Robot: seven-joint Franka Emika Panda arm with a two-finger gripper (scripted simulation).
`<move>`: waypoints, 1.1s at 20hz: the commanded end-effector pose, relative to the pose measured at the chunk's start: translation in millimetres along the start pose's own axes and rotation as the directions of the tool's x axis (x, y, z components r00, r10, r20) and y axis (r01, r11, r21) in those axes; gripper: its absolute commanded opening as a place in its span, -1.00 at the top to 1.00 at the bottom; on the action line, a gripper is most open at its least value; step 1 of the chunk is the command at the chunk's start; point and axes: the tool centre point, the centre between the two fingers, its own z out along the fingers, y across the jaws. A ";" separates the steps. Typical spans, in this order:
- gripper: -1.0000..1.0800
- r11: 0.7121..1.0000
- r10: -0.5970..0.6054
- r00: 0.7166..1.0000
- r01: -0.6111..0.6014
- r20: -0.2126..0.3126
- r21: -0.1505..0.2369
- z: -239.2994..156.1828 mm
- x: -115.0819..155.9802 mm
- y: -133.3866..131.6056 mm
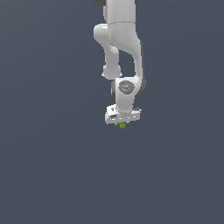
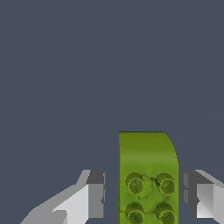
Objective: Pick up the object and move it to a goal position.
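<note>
The white robot arm (image 1: 120, 48) hangs down over a plain gray floor (image 1: 43, 175). Its gripper (image 2: 144, 199) points down. The little green block (image 2: 146, 175) sits between the two fingers (image 2: 94, 197). There is a small gap on each side of the block, so the gripper looks a bit wide, not squeezing. The block has four round bumps.
</note>
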 end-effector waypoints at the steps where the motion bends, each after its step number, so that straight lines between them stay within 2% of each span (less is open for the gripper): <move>1: 1.00 1.000 0.000 1.000 0.000 -0.001 0.000 0.6 0.5 0.0; 13: 1.00 1.000 0.000 1.000 0.000 -0.001 0.000 -1.8 0.6 3.1; 17: 1.00 1.000 0.000 1.000 0.000 -0.001 0.000 -11.0 2.4 16.8; 22: 1.00 1.000 0.000 1.000 0.000 -0.001 0.000 -32.6 6.6 49.2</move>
